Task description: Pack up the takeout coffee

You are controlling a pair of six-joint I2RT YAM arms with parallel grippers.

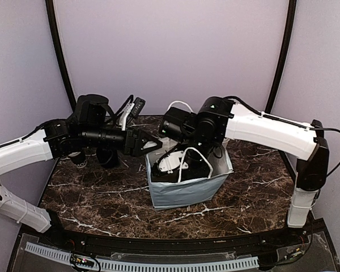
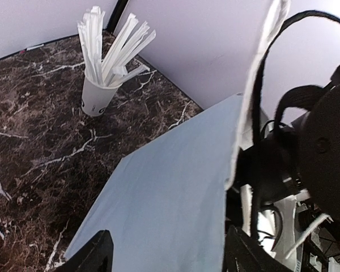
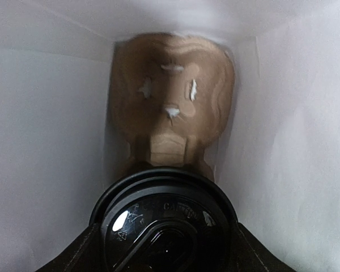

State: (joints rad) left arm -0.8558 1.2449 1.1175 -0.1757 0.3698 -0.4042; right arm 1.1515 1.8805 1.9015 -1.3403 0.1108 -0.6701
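Observation:
The takeout coffee shows its round black lid in the right wrist view, low inside the pale blue paper bag. My right gripper is shut on the cup, one finger at each side of the lid, and reaches down into the bag. A brown cardboard cup carrier lies on the bag's floor beyond the cup. My left gripper is open at the bag's left rim. In the left wrist view its fingers stand wide apart on either side of the bag's side wall.
A white cup of white sticks stands on the dark marble table behind the bag's right side. Two dark round things sit under my left arm. The bag's white handles loop around my right wrist.

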